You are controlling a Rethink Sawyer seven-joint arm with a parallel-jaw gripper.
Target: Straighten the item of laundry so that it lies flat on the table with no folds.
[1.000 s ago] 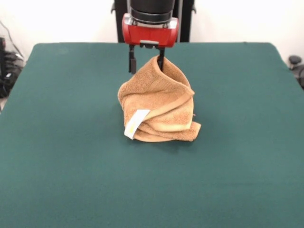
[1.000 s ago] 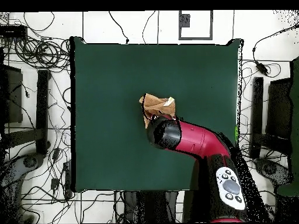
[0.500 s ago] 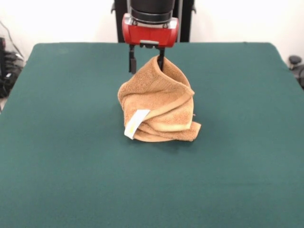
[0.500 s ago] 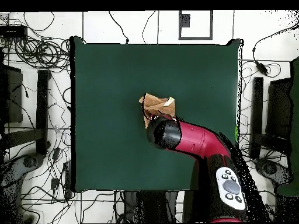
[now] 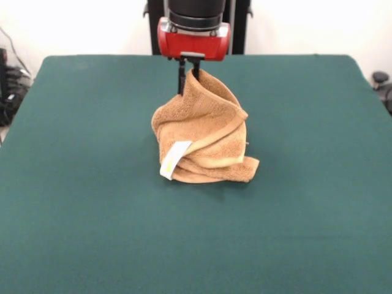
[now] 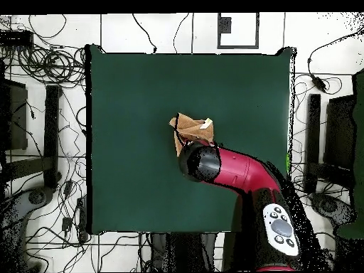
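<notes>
The orange-tan towel [image 5: 202, 131] stands bunched in a heap at the middle of the green table [image 5: 92, 202], its top fold pulled up into a peak. Its white label [image 5: 174, 158] hangs at the lower left of the heap. My gripper [image 5: 188, 81] hangs from the red wrist straight above and is shut on that peak; one finger is partly hidden by the cloth. In the overhead view the towel [image 6: 190, 128] pokes out beyond my red arm [image 6: 234, 170], which covers the gripper. The lower folds rest on the table [image 6: 128, 92].
The robot pedestal [image 5: 196, 12] stands at the table's far edge. In the overhead view, cables [image 6: 43, 64] and black equipment [image 6: 323, 142] lie on the floor around the table's sides.
The fingers, spread apart on either side of the towel's peak half a second ago, have closed together onto it. The towel's heap has barely shifted.
</notes>
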